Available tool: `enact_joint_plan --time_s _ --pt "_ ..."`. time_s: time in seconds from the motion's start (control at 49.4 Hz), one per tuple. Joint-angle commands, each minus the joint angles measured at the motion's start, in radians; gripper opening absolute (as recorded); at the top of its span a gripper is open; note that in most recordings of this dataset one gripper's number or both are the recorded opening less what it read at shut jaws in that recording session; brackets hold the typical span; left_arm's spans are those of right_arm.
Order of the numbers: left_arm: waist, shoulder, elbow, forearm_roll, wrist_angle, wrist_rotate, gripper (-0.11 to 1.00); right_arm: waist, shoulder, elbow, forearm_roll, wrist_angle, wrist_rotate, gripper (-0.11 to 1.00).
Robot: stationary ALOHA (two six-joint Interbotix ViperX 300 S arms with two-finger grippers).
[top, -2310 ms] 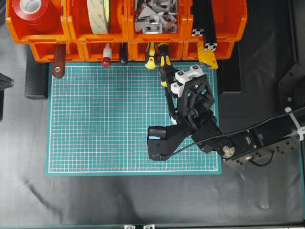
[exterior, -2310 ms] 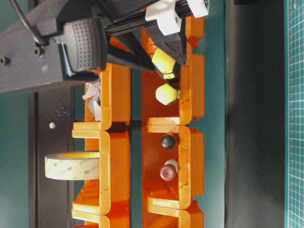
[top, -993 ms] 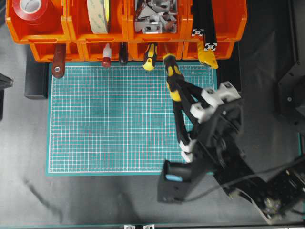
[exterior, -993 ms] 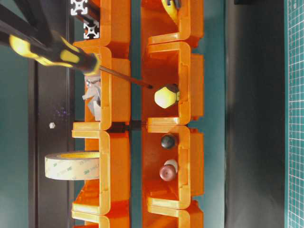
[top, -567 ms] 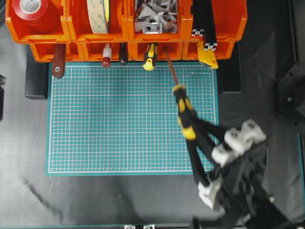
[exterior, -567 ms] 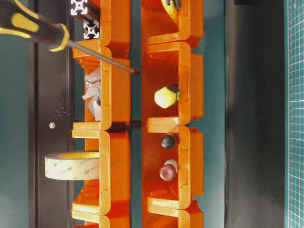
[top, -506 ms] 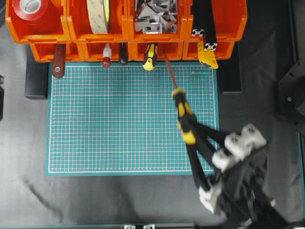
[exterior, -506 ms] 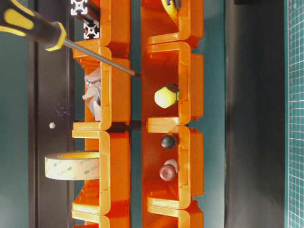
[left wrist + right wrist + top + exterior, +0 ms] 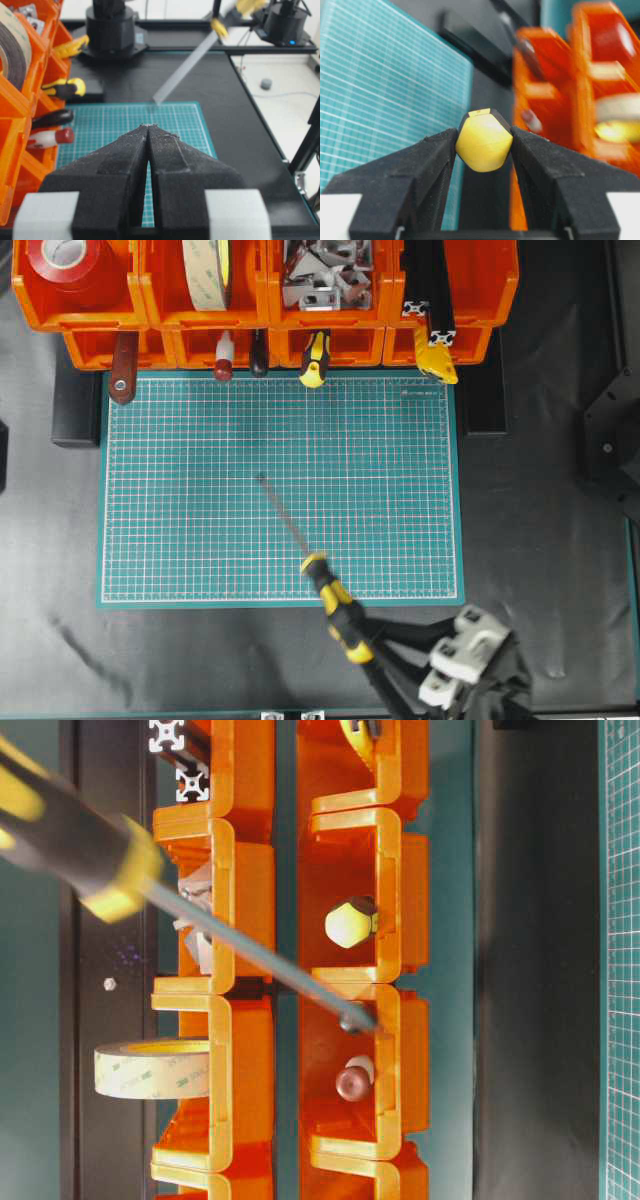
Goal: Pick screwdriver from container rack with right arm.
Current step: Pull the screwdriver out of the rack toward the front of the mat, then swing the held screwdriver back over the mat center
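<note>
A long screwdriver with a glossy yellow-and-black striped handle and a thin dark metal shaft was out of the rack, held above the near edge of a green cutting mat, its tip angled down over the mat's middle. The right gripper, with black foam-textured fingers and white blocks behind them, pinched the rounded, faceted yellow butt of the handle between both pads. The arm itself sat at the bottom right corner of the overhead view. The container rack, two stacked rows of bright orange moulded plastic bins, ran along the far edge of the mat. Its bins held a red tape roll, a cream-coloured tape roll, a heap of grey metal brackets and black slotted aluminium bars. From the lower row poked a shorter yellow-and-black handled tool, a brown handle and a red-tipped handle. The left gripper, also of black rough foam, had its pointed jaws pressed together with only a hairline slit between them. The mat was printed with a fine white grid and lay on a matte black, slightly creased table cover. Beyond the table the left wrist view showed a pale floor.
</note>
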Motion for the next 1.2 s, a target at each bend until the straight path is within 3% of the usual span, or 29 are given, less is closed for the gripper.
enact_joint_plan --time_s 0.0,0.243,0.466,0.567,0.75,0.912,1.175 --pt "0.0 0.003 -0.037 0.003 -0.012 -0.015 0.0 -0.006 -0.023 0.034 -0.008 -0.081 -0.011 0.37" --pt "0.0 0.008 -0.038 0.003 -0.014 -0.077 0.0 -0.066 -0.049 0.256 -0.023 -0.236 -0.014 0.37" --pt "0.003 0.018 -0.04 0.003 -0.051 -0.075 0.0 -0.173 -0.069 0.417 -0.114 -0.383 0.0 0.37" --pt "0.008 0.029 -0.037 0.003 -0.048 -0.075 0.0 -0.233 -0.069 0.436 -0.152 -0.433 0.003 0.37" --pt "0.029 0.043 -0.041 0.003 -0.048 -0.078 0.0 -0.304 -0.058 0.44 -0.169 -0.5 0.003 0.37" --pt "0.04 0.04 -0.043 0.003 -0.04 -0.077 0.0 -0.322 -0.048 0.448 -0.167 -0.541 0.017 0.37" --pt "0.041 0.041 -0.041 0.003 -0.035 -0.08 0.0 -0.334 -0.026 0.463 -0.167 -0.566 0.095 0.37"
